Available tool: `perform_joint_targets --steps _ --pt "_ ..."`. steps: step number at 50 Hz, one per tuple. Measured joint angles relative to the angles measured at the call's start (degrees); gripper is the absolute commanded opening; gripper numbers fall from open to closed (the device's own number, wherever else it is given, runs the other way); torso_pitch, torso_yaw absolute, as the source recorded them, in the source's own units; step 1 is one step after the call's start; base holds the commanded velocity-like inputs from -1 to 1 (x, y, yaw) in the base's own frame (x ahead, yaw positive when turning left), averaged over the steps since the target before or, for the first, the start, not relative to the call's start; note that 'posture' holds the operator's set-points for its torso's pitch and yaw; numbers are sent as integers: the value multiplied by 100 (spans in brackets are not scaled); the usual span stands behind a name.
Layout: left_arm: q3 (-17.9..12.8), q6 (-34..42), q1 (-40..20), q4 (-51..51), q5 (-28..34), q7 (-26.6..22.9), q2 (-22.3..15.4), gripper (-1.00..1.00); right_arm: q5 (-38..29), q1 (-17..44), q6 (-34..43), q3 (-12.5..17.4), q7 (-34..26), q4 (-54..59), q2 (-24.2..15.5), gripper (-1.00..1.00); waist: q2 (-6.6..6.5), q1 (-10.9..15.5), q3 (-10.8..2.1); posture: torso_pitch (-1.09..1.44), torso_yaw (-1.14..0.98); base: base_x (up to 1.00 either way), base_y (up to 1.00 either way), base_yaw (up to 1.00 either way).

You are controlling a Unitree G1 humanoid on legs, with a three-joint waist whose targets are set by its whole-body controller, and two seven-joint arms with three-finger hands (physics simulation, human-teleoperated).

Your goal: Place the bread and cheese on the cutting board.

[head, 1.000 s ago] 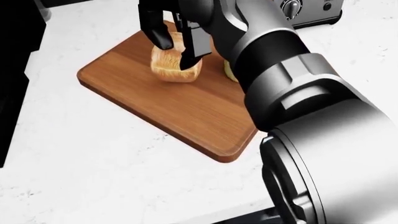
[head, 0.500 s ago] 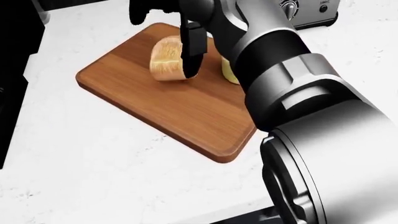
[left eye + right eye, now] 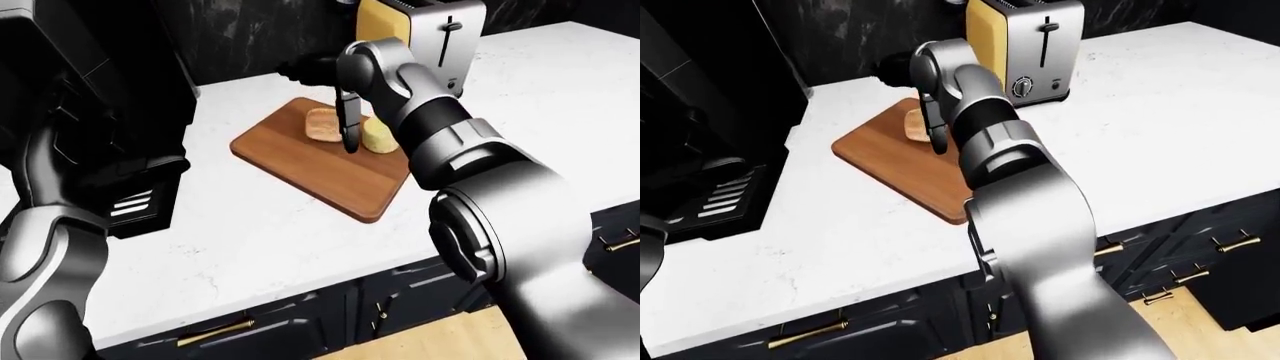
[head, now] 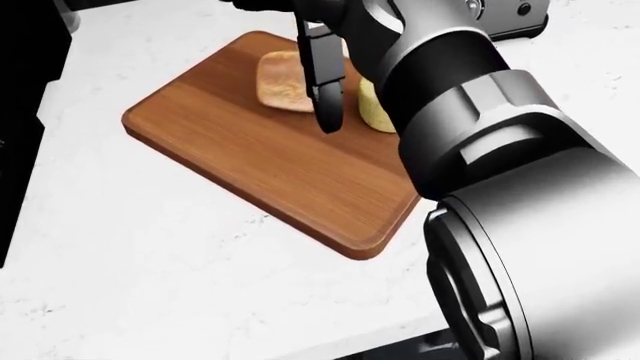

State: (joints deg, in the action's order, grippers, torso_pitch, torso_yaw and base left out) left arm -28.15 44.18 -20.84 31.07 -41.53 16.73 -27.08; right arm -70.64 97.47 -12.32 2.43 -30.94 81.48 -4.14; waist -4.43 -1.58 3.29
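Note:
The wooden cutting board lies on the white counter. A bread slice lies flat near its upper edge, with a pale yellow cheese piece just to its right on the board. My right hand hovers over the bread, open and empty. One black finger hangs down between bread and cheese, and the other fingers reach past the board's top edge. My left arm rises at the left of the left-eye view. Its hand is lost against dark shapes.
A yellow and silver toaster stands on the counter above and right of the board. A black appliance with slots sits at the counter's left end. Dark cabinets with gold handles run below the counter edge.
My right hand has let go of the bread and lifted away. The bread has gone from standing on edge to lying flat on the board.

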Motion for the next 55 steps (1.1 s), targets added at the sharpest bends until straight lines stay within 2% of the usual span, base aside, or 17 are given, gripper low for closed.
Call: perform_joint_targets --steps 8,14,35,55 --pt "15 -39 -2 -12 19 -18 6 100 -22 138 -44 53 -205 2 -86 100 -4 1 14 0 0 0 0 0" --pt "48 -62 -19 -30 66 -16 28 100 201 277 -81 181 -448 -17 -106 100 -6 1 19 0 0 0 0 0" --pt "77 34 -97 23 48 28 21 100 680 559 -702 30 -1156 -83 -454 100 2 -8 50 0 0 0 0 0" --pt "148 -57 -90 47 195 -47 101 100 1278 788 -1396 -68 -1922 -336 -1054 100 24 -13 59 0 0 0 0 0"
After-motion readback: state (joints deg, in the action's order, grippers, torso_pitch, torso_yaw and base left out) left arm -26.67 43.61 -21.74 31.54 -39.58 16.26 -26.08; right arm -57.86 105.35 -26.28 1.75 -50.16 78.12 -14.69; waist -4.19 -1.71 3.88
